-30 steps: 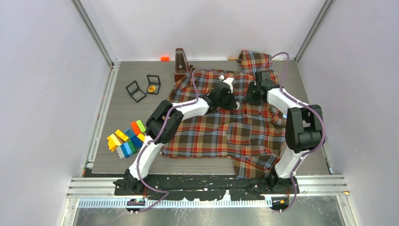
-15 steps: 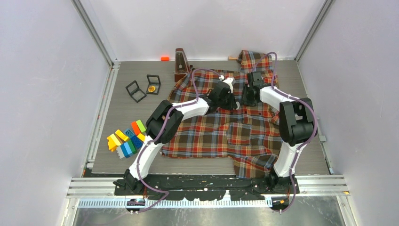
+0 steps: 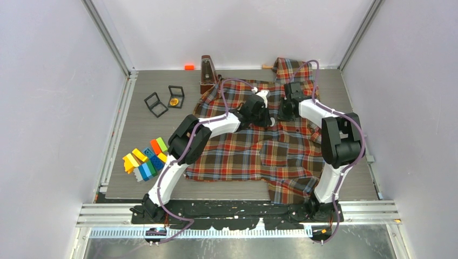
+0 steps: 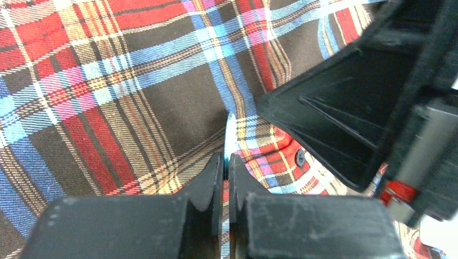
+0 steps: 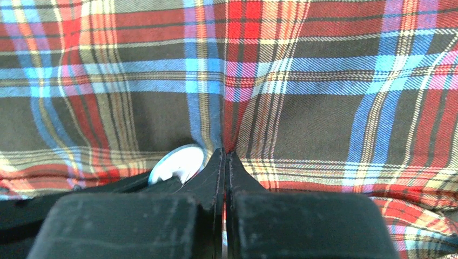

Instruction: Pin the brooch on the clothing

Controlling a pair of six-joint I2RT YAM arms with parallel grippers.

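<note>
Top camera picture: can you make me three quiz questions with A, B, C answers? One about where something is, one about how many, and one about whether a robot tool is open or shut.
1. Where are the toy bricks?
A. On the table, left of the plaid shirt
B. On top of a robot arm
C. Against the back wall

2. How many small black cases lie open on the table?
A. One
B. Four
C. Two

3. How is the right tool?
A. Wide open
B. Shut
C. Gripping a brick

Answers:
1 A: the colourful pile sits on bare table beside the shirt's left edge.
2 C: two cases lie side by side at the far left.
3 B: the right wrist view shows its fingers pressed together.
</note>
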